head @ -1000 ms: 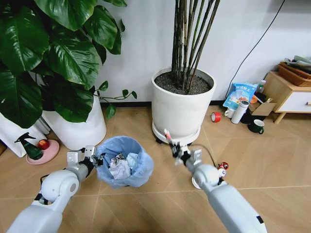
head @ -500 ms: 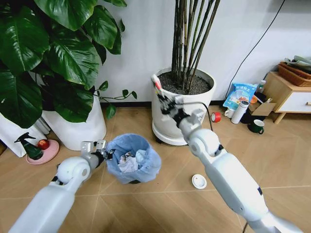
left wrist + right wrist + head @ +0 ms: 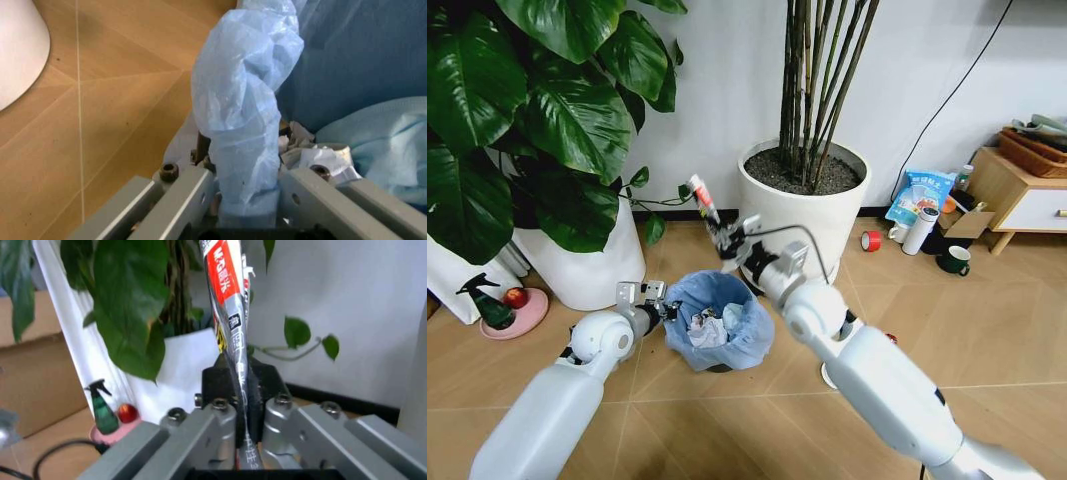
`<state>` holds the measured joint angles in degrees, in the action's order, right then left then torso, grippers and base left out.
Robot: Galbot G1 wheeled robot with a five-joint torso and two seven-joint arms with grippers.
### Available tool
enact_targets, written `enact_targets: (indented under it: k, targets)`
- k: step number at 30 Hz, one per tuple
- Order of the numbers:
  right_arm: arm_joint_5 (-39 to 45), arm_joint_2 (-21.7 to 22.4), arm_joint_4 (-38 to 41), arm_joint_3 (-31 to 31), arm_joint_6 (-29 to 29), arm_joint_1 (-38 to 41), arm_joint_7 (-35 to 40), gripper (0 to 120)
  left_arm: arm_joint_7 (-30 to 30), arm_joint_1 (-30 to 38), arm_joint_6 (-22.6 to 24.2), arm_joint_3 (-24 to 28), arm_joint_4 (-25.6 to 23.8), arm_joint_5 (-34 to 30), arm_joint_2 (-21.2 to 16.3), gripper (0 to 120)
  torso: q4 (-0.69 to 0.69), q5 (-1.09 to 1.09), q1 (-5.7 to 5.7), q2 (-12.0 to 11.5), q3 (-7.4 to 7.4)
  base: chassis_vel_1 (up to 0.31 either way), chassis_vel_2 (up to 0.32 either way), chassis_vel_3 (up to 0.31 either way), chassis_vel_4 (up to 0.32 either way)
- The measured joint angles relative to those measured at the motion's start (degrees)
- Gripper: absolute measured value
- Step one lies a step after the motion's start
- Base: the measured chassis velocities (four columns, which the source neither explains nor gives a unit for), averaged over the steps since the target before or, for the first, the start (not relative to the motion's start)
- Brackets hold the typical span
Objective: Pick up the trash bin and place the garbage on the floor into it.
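Left claw (image 3: pixel 659 303) pinching trash bin (image 3: pixel 719 322) rim at 9 o'clock, bin base hidden, right claw (image 3: pixel 724 238) pinching thin tube (image 3: pixel 703 199), now swung over the bin's 12 o'clock edge.

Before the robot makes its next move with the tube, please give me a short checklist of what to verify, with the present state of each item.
1. Right tool holds the tube firmly: ok, its fingers clamp the tube's lower end in the right wrist view.
2. Left tool grips the trash bin by the rim: ok, its fingers are closed on the blue bag folded over the rim.
3. Bin mouth open: ok.
4. Room left in the bin: ok, paper wads lie low inside.
5. Tube directly over the opening: cannot tell; it appears above the far rim.
6. Floor free of garbage: not ok, a white disc lies beside the right arm.
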<state>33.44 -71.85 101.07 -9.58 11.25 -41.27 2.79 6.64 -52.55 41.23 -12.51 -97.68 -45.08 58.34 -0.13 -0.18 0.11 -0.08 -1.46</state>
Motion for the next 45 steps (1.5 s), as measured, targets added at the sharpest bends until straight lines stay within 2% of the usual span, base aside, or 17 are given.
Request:
enact_targets:
  k: [7,8,10,12,15,16,19,20,21,22,23,26,27,31,33,39,45]
  targets:
    - [-1.83,-0.69,-3.11,-0.91,-0.95,-0.01,0.50,28,0.13,-1.33,-0.02,-1.13,-1.84,-0.16,-0.36,0,0.00,0.00,0.00,0.00,0.00,0.000,0.000,0.000,0.000]
    - [-1.83,-0.69,-3.11,-0.91,-0.95,-0.01,0.50,28,0.13,-1.33,-0.02,-1.13,-1.84,-0.16,-0.36,0,0.00,0.00,0.00,0.00,0.00,0.000,0.000,0.000,0.000]
    - [-1.96,-0.74,-3.18,-0.95,-1.00,-0.19,0.75,40,0.14,-1.76,-0.03,-1.49,-2.22,-0.11,-0.53,0,0.00,0.00,0.00,0.00,0.00,0.000,0.000,0.000,0.000]
    - [-1.96,-0.76,-3.17,-0.99,-1.00,-0.27,0.89,43,0.14,-1.88,-0.02,-1.61,-2.32,-0.08,-0.60,0,0.00,0.00,0.00,0.00,0.00,0.000,0.000,0.000,0.000]
    - [-1.96,-0.82,-3.03,-1.02,-1.00,-0.38,1.18,58,0.19,-2.07,-0.03,-1.93,-2.57,-0.05,-0.70,0,0.00,0.00,0.00,0.00,0.00,0.000,0.000,0.000,0.000]
    - [-1.96,-0.82,-3.03,-1.02,-1.00,-0.38,1.18,58,0.19,-2.07,-0.03,-1.93,-2.57,-0.05,-0.70,0,0.00,0.00,0.00,0.00,0.00,0.000,0.000,0.000,0.000]
    - [-1.90,-0.86,-2.73,-0.23,-0.93,-0.41,1.83,71,0.29,-2.36,-0.05,-2.50,-2.61,-0.02,-0.67,0,0.00,0.00,0.00,0.00,0.00,0.000,0.000,0.000,0.000]
    - [-1.90,-0.86,-2.73,-0.23,-0.93,-0.41,1.83,71,0.29,-2.36,-0.05,-2.50,-2.61,-0.02,-0.67,0,0.00,0.00,0.00,0.00,0.00,0.000,0.000,0.000,0.000]
    - [-1.88,-0.82,-2.64,0.25,-0.82,-0.49,2.07,73,0.31,-2.47,-0.06,-2.68,-2.61,0.00,-0.66,0,0.01,0.00,0.00,0.00,0.00,0.000,0.000,0.000,0.000]
    - [-1.80,-0.37,-2.45,2.06,-0.20,-1.13,2.83,86,0.40,-2.86,-0.15,-3.37,-2.59,0.28,-0.65,0,0.01,0.00,0.00,0.01,0.00,0.000,0.000,0.000,0.000]
    - [-1.80,-0.37,-2.45,2.06,-0.20,-1.13,2.83,86,0.40,-2.86,-0.15,-3.37,-2.59,0.28,-0.65,0,0.01,0.00,0.00,0.01,0.00,0.000,0.000,0.000,0.000]
    - [-1.74,3.75,-3.72,11.08,2.39,-6.24,3.15,97,0.06,-3.77,-0.45,-5.41,-2.46,1.04,-1.20,0,0.00,0.02,0.00,0.01,0.00,0.000,0.000,0.000,0.000]
    - [-1.74,3.75,-3.72,11.08,2.39,-6.24,3.15,97,0.06,-3.77,-0.45,-5.41,-2.46,1.04,-1.20,0,0.00,0.02,0.00,0.01,0.00,0.000,0.000,0.000,0.000]
    - [-1.95,6.21,-9.02,18.05,4.03,-11.48,1.98,100,-0.43,-4.87,-0.79,-6.03,-3.07,1.23,-1.63,0,-0.03,0.02,0.00,0.01,0.00,0.000,0.000,0.000,0.000]
    - [-1.90,6.20,-9.84,18.91,4.38,-12.18,1.82,100,-0.49,-5.09,-0.83,-6.04,-3.24,1.25,-1.66,0,-0.02,0.02,0.00,0.01,0.00,0.000,0.000,0.000,0.000]
    - [-6.05,5.26,-19.52,24.94,6.26,-16.55,-0.03,100,-1.20,-5.98,-1.19,-6.16,-4.21,1.32,-2.33,0,0.00,0.02,0.00,0.01,0.00,0.000,0.000,0.000,0.000]
    - [-8.04,4.61,-24.38,30.50,5.81,-20.45,-3.51,100,-1.72,-6.43,-1.32,-6.21,-4.63,1.32,-2.70,0,0.00,0.00,0.00,0.01,0.00,0.000,0.000,0.000,0.000]
